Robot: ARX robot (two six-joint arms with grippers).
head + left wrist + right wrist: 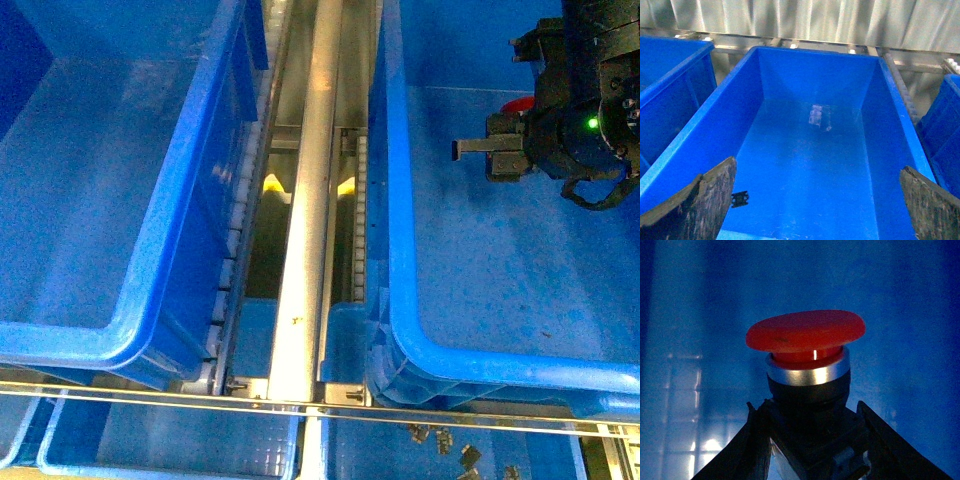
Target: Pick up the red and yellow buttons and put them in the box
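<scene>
One red button (805,335), clamped upright at its base by the right gripper (812,445), upper right of front view, above the box (500,362); left gripper (817,200) spread wide over a bin (875,55).

A silver rail (305,220) runs up the middle; small parts (443,440), perhaps clips, lie in a tray (370,452).

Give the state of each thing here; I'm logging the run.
right end effector: shut on the red button.
red button: gripped by its body, over the box.
left end effector: open, holding nothing.
box: no button lying on its visible floor.
</scene>
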